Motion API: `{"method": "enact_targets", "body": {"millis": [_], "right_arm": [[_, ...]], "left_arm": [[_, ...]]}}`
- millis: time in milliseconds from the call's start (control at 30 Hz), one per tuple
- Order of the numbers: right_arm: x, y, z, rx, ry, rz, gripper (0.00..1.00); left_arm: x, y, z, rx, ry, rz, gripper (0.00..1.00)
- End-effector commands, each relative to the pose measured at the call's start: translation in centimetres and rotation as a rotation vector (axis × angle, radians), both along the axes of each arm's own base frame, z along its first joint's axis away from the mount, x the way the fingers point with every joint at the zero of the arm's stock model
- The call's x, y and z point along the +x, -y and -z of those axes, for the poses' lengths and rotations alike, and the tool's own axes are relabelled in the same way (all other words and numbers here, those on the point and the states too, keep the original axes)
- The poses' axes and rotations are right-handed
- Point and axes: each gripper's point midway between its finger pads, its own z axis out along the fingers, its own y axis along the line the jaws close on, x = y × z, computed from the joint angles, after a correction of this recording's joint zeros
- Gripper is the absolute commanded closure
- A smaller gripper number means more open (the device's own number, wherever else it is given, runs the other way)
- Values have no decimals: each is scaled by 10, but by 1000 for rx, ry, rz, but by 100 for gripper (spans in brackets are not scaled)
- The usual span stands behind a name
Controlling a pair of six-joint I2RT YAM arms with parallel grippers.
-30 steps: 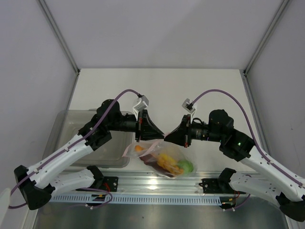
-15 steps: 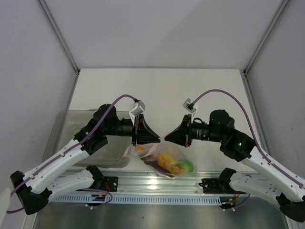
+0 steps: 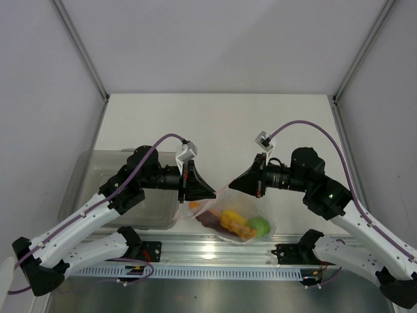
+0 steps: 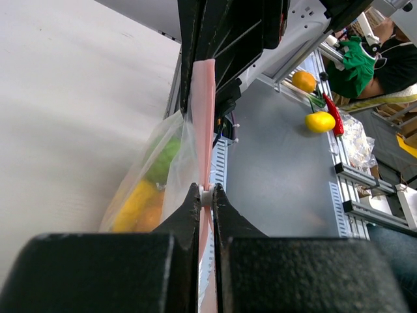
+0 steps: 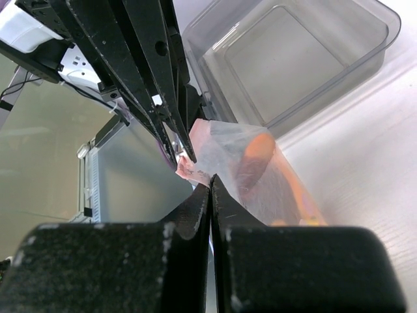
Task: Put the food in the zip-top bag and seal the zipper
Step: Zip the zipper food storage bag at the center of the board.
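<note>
The clear zip-top bag point(image 3: 236, 210) hangs between my two grippers just above the table's near edge. The food is inside it: yellow-orange pieces point(image 3: 229, 220), a lime-green fruit point(image 3: 258, 226) and a dark-red slice point(image 3: 210, 218). My left gripper point(image 3: 210, 193) is shut on the pinkish zipper point(image 4: 203, 117), at a small white slider point(image 4: 206, 194). My right gripper point(image 3: 232, 186) is shut on the bag's top corner point(image 5: 195, 171). In the left wrist view the food point(image 4: 133, 202) shows through the bag, left of the zipper.
The grey translucent bin point(image 3: 98, 171) stands at the left, under my left arm; it also shows in the right wrist view point(image 5: 293, 59). A metal rail point(image 3: 215, 251) runs along the near edge. White walls enclose the table.
My left gripper has drawn back to the left along the zipper. My right gripper has shifted slightly right. The bag has stretched out and dropped a little lower.
</note>
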Motion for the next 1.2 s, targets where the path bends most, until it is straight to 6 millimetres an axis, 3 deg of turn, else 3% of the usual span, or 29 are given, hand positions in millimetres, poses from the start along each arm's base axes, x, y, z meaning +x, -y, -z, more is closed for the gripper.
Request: {"method": "enact_targets", "body": {"millis": [0, 133, 300, 500, 633, 1167], "right_arm": [[5, 9, -42, 84, 118, 30, 100], [0, 6, -40, 81, 118, -35, 100], [-24, -2, -28, 53, 113, -232, 100], [-35, 1, -29, 58, 176, -306, 75], [-46, 3, -25, 52, 189, -384, 69], [-32, -7, -27, 46, 244, -379, 70]], "left_arm": [[-10, -6, 13, 44, -29, 27, 100], [-9, -6, 13, 43, -29, 24, 100], [-8, -3, 7, 30, -21, 32, 99], [-8, -2, 4, 27, -20, 43, 99], [-8, -2, 4, 25, -17, 42, 99], [-9, -2, -2, 5, -23, 54, 99]]}}
